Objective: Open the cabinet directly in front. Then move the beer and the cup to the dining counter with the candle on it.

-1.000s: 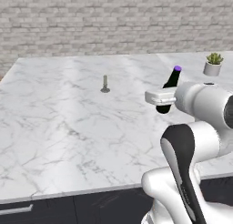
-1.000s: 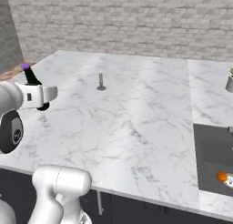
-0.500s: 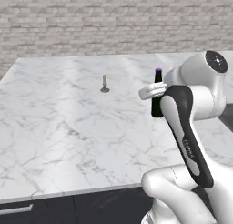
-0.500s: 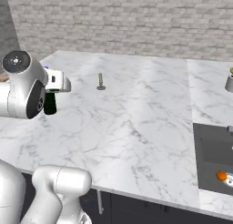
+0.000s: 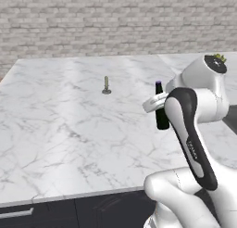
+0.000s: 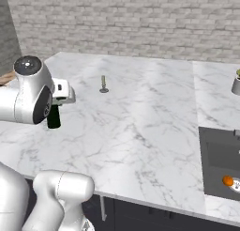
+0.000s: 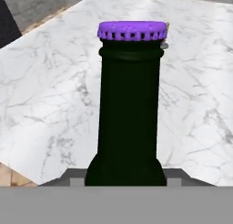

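Observation:
A dark beer (image 5: 161,112) bottle with a purple cap stands upright, low over the white marble dining counter (image 5: 69,129), right of and nearer than the candle (image 5: 106,85). My gripper (image 5: 159,104) is shut on the bottle's body. From the right base the beer (image 6: 54,118) hangs under the gripper (image 6: 56,107), left of the candle (image 6: 103,83). In the hand view the beer (image 7: 129,104) rises between the gripper (image 7: 127,177) fingers over the counter (image 7: 45,82). Whether its base touches the marble I cannot tell. The cup is out of view; the dark cabinet fronts show under the counter.
A potted plant (image 6: 236,82) stands at the far right on the counter (image 6: 140,131). A dark recessed panel (image 6: 218,159) with a small orange thing (image 6: 227,180) lies at the right edge. A brick wall (image 5: 115,23) runs behind the counter.
The arm has swung the beer in from the counter's right side toward the candle, then lowered it close to the marble. The candle and the views have not shifted.

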Controlling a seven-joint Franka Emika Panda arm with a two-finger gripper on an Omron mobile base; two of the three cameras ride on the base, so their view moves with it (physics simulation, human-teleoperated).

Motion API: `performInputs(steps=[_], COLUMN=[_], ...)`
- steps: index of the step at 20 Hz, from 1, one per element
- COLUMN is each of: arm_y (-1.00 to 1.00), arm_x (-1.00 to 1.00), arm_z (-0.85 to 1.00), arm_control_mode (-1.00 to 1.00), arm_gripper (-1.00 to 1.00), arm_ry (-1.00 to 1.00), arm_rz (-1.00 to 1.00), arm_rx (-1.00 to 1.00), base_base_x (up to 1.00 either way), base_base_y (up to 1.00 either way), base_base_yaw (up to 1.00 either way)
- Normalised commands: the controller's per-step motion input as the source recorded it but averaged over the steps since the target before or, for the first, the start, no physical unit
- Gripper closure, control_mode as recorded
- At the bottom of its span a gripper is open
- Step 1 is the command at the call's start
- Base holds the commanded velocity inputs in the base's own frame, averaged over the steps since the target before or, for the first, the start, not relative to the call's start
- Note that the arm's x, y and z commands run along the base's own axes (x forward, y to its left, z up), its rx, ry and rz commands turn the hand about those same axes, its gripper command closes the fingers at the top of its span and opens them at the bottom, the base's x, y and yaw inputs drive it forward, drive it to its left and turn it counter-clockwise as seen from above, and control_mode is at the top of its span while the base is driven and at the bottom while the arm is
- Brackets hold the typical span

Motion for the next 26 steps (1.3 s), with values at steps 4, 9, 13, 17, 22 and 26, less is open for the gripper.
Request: performInputs(steps=[4,9,13,17,22,26], arm_y=[0.0,0.0,0.0,0.0,0.24,0.38], arm_x=[0.02,0.38,0.79,0.94,1.0,1.0], arm_z=[-0.99,-0.58,-0.07,0.0,0.0,-0.03], arm_control_mode=[-1.0,-1.0,-1.0,-1.0,-1.0,-1.0], arm_gripper=[1.0,1.0,1.0,1.0,1.0,1.0], arm_ry=[0.1,0.0,-0.01,0.0,0.02,0.01], arm_rz=[0.07,0.0,0.0,0.0,-0.01,-0.01], arm_rx=[-0.01,0.03,0.03,0.03,0.0,0.0], base_base_x=[0.0,0.0,0.0,0.0,0.0,0.0], base_base_y=[0.0,0.0,0.0,0.0,0.0,0.0], base_base_yaw=[0.0,0.0,0.0,0.0,0.0,0.0])
